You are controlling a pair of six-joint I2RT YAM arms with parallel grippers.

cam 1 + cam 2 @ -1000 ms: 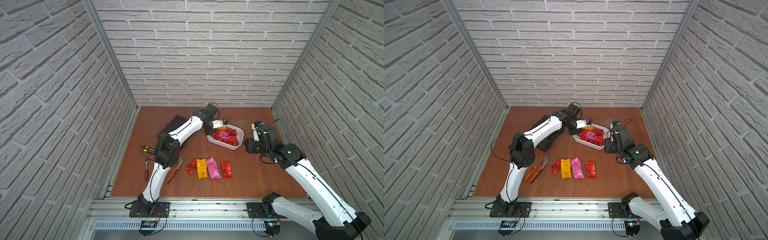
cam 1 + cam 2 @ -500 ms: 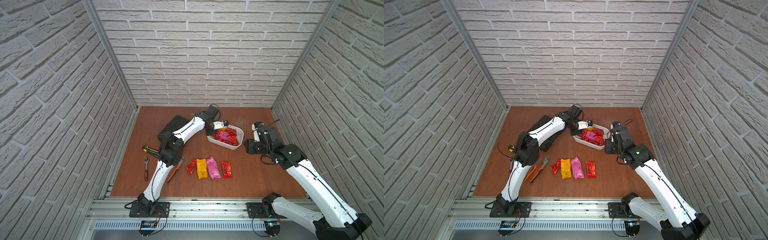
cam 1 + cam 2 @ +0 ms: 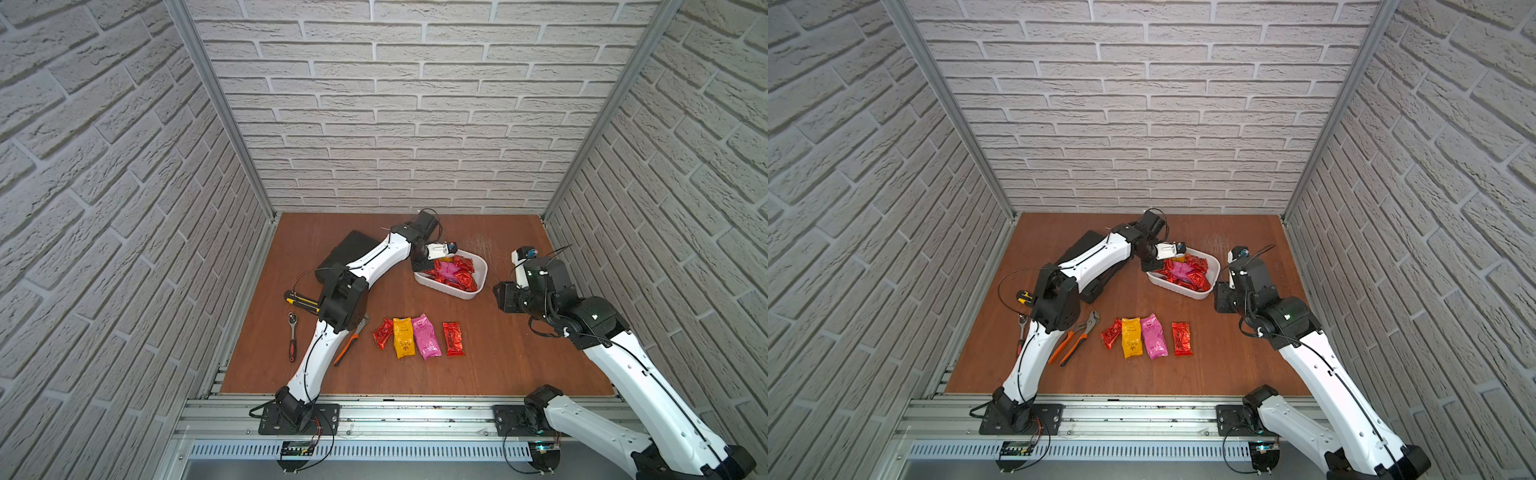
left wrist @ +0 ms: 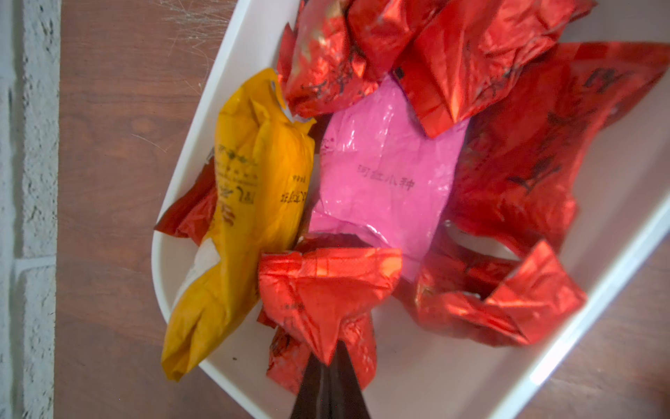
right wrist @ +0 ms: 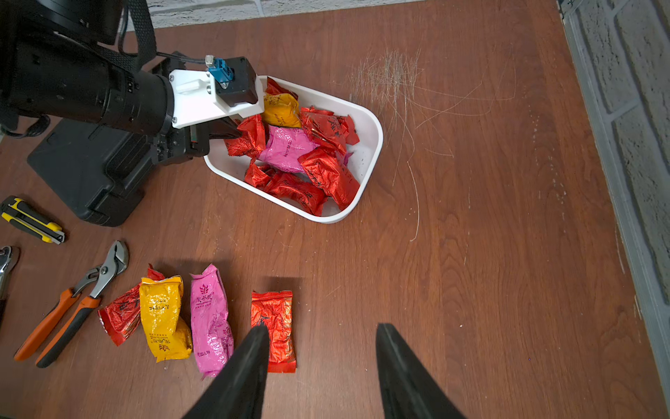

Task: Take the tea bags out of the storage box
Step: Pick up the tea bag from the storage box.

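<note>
A: From above?
B: Reaching with left claw [image 3: 432,267] into the box [image 3: 451,289], among the tea bags [image 3: 455,272].
A: Left wrist?
B: Clenched on one red bag [image 4: 326,286] by its corner. Lift slowly, straight up.
A: Right wrist?
B: Hovering over the worktop [image 5: 471,254], right claw [image 5: 321,332] released, empty.

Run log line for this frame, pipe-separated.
left gripper: shut on red tea bag in storage box | right gripper: open, empty, over table | unloaded: row of four tea bags on table

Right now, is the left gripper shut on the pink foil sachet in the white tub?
No, the left gripper pinches a crinkled red foil sachet.
</note>
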